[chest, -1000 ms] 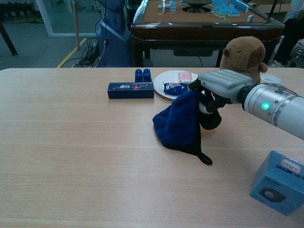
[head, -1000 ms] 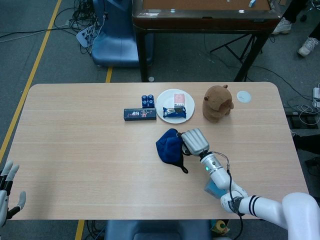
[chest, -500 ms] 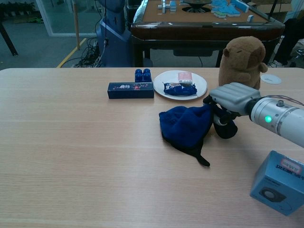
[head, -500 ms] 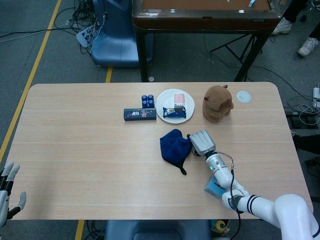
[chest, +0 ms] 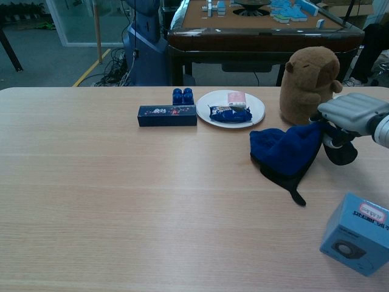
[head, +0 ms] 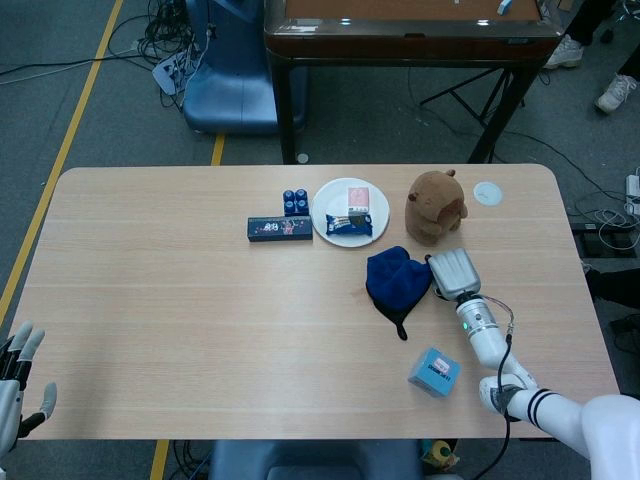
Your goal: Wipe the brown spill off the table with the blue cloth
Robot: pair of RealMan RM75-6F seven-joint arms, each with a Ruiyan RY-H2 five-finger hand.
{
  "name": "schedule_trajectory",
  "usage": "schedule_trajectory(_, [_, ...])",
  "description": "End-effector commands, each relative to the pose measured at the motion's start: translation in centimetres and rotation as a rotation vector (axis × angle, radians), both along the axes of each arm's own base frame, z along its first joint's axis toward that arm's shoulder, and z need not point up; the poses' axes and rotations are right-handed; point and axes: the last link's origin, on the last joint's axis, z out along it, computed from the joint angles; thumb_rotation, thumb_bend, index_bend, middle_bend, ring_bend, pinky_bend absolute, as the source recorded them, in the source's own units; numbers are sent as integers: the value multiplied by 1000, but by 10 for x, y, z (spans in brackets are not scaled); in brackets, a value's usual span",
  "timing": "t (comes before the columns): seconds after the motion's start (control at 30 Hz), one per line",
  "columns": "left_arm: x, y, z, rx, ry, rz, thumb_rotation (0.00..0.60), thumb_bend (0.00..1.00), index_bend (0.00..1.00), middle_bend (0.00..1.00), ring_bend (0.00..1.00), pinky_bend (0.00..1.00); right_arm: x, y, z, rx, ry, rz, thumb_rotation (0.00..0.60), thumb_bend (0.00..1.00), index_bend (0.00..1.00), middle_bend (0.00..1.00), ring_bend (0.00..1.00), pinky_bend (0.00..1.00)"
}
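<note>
Right hand (chest: 347,117) grips the blue cloth (chest: 284,151) by its right edge, fingers closed on the fabric; cloth lies bunched on the bench (head: 180,300), right of centre, just beside the plush toy (head: 434,207). Left hand (head: 18,375) at the near left corner, fingers spread.

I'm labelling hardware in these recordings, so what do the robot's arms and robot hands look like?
The right robot hand has a boxy grey metallic back with black parts underneath. Behind it is a silver cylindrical wrist with a green light and a thin cable alongside, then a white arm shell with dark bands. The left robot hand shows only pale grey fingers with dark segments.
</note>
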Motion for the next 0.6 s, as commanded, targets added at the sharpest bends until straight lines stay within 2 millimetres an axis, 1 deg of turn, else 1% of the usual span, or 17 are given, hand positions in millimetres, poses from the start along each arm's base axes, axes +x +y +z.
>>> schedule_trajectory(0.03, [0,0,0,0,-1,0,600,441,0,0,9,58,-8,-3,9,-22,16,-19,600,763,743,602,593,783])
schedule_trajectory(0.1, [0,1,0,0,-1,0,600,441,0,0,9,58,-9,-3,9,-22,18,-25,600,762,743,602,594,783])
schedule_trajectory(0.2, [-1,1,-1,-2,-1,1,600,442,0,0,9,58,-5,0,0,0,17,-15,600,761,743,602,594,783])
schedule_trajectory(0.4, [-2,0,1,2,0,7,600,442,0,0,9,58,13,6,-26,65,17,33,600,759,743,602,594,783])
schedule_trajectory(0.6, [-5,-2,2,5,-2,15,600,442,0,0,9,58,35,11,-49,113,-3,79,600,759,743,602,594,783])
